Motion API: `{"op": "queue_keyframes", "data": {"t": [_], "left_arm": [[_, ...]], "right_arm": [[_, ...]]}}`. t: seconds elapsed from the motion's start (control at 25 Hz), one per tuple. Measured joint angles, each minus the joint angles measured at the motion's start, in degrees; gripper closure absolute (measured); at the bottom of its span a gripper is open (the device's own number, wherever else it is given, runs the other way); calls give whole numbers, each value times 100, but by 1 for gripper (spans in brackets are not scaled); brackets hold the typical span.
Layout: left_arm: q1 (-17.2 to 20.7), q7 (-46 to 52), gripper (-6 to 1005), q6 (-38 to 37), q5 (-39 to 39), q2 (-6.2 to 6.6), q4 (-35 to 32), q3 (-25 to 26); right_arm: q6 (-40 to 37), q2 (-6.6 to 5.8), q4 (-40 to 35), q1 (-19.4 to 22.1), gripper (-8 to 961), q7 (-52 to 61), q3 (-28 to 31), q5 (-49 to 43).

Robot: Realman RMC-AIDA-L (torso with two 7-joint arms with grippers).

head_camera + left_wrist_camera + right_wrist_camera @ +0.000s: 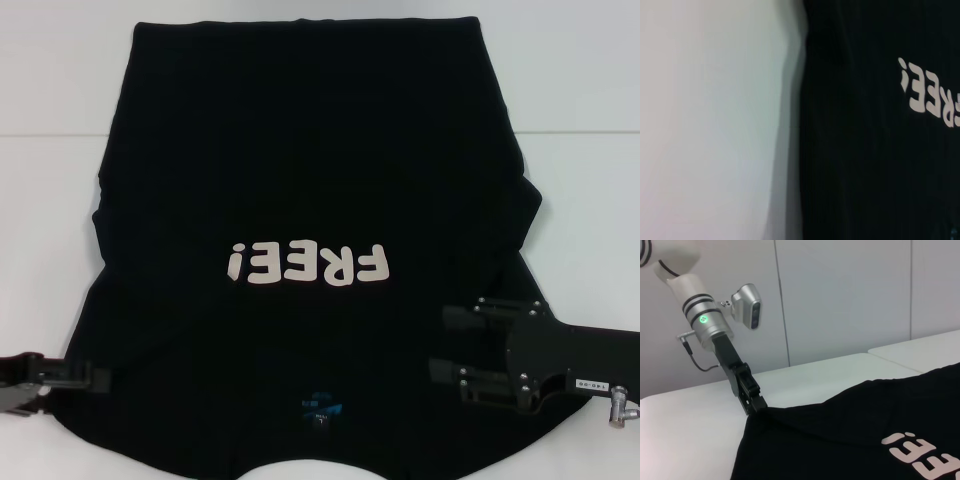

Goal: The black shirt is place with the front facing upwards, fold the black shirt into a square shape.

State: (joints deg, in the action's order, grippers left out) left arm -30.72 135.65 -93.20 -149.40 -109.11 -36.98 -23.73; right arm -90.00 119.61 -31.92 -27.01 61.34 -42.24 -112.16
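The black shirt [300, 150] lies spread on the white table [50, 100], front up, collar and blue neck label [322, 408] toward me. Its white letters "FREE!" [307, 264] read upside down. My left gripper [100, 378] is at the shirt's near left edge. In the right wrist view, the left gripper [756, 405] is open at that edge and the cloth [850, 435] rises to a peak at its tip. Over the shirt's near right part, my right gripper [447, 343] is open, with nothing between its fingers. The left wrist view shows only the shirt [865, 150] and the table.
A seam between two table tops [580, 132] crosses behind the shirt's middle. Bare white table [710, 125] lies on both sides of the shirt. A pale wall [840, 295] stands beyond the table on the left arm's side.
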Motion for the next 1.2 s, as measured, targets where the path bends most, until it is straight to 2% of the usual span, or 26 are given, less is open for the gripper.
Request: {"op": "queue_keyframes", "data": {"t": [0.28,0.44,0.64,0.76,0.92,1.04,1.2], "left_arm": [[-67,17,89,-30,-12,-45,-30,4],[-37,7,273,69,-44,-58,-55,-1],[-38,14,452,128,-53,-57,-46,-38],[-63,42,572,155,-55,-32,37,-37],[-88,32,765,149,-55,-7,83,-42],[-95,14,822,141,-48,-6,84,-45],[-98,4,899,128,-25,-4,87,-45]], "right_arm": [[-12,-6,-21,16,272,1,15,17],[-19,-11,-45,40,272,3,14,20],[-23,-24,-50,49,273,34,14,35],[-26,-81,-67,52,274,247,14,34],[-28,-301,-178,1,274,1142,45,23],[-5,-571,-565,-95,275,2622,20,-196],[-21,-958,-928,-442,275,4615,40,-1145]]}}
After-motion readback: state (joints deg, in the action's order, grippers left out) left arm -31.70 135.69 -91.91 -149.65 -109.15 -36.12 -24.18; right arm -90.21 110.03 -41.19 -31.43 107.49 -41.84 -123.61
